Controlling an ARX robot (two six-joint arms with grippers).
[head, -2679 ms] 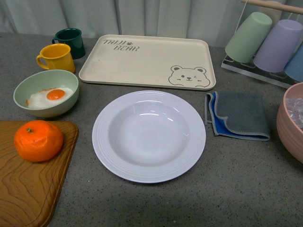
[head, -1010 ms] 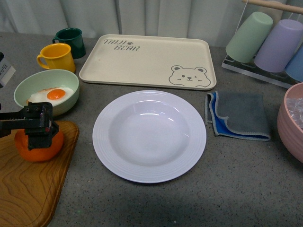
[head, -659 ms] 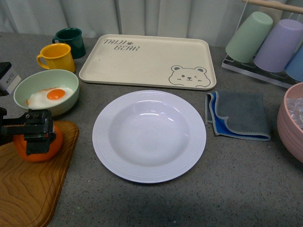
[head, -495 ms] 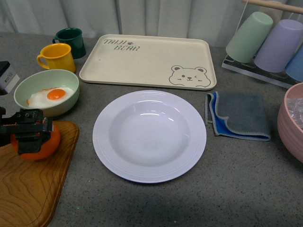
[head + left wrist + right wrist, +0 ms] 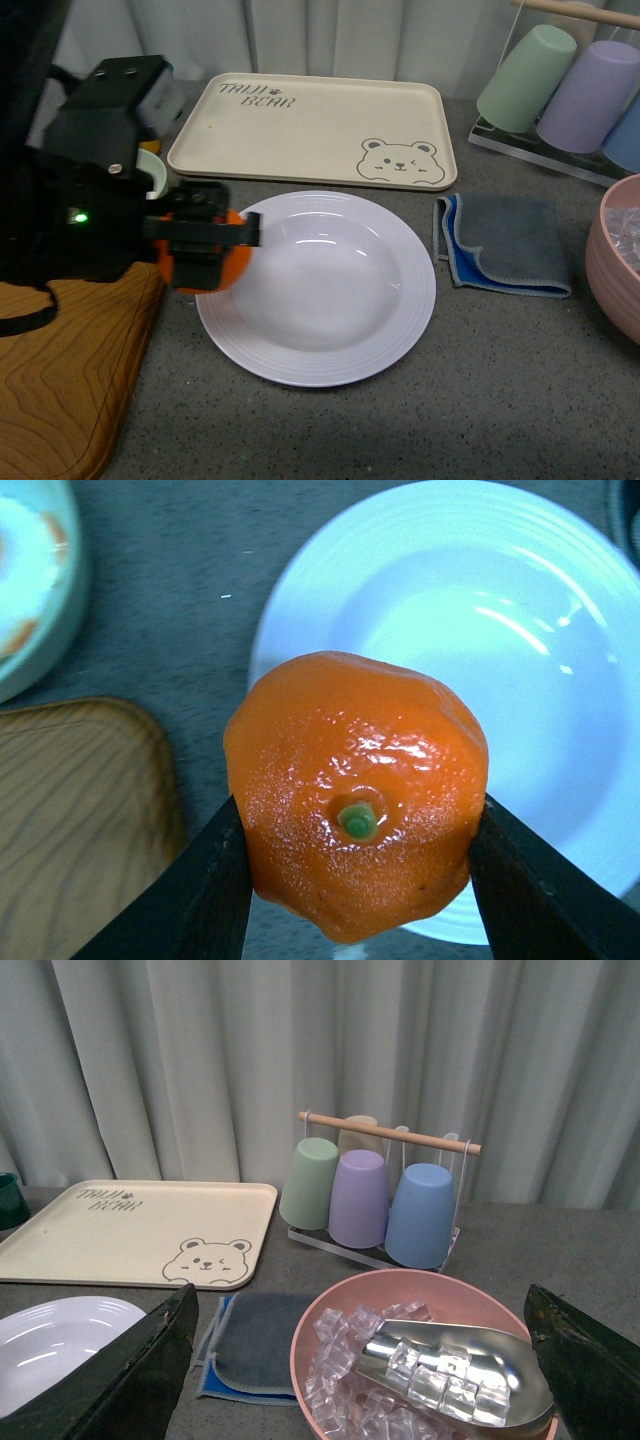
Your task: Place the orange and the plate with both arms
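On the far left a wooden board (image 5: 60, 390) lies on the grey surface (image 5: 480, 400), with the left arm's dark bulk above it. The left claw (image 5: 205, 250) is clamped on the orange (image 5: 355, 790). In the left wrist view its two black fingers (image 5: 215, 890) press the fruit's opposite sides, green stem spot facing the camera. The orange hangs over the left rim of the plate (image 5: 330, 372), past the board's edge, not resting in the plate's well. Behind the arm a sliver of a pale green bowl (image 5: 152, 172) shows. The white plate sits at the middle of the surface, nothing lying in it. Beyond it lies the beige bear-printed tray (image 5: 310, 125), just apart from the plate's far rim. To the plate's right is a folded grey and blue cloth (image 5: 505, 243), close to the rim but not touching. Further right, upturned cups – green (image 5: 525, 78) and purple (image 5: 585, 95) – lean on a rack, and a pink bowl (image 5: 618, 260) stands at the edge. In the right wrist view that bowl holds ice cubes (image 5: 350, 1360) and a metal scoop (image 5: 470, 1365). The right claw (image 5: 357, 1305) is spread wide apart above it, gripping nothing.
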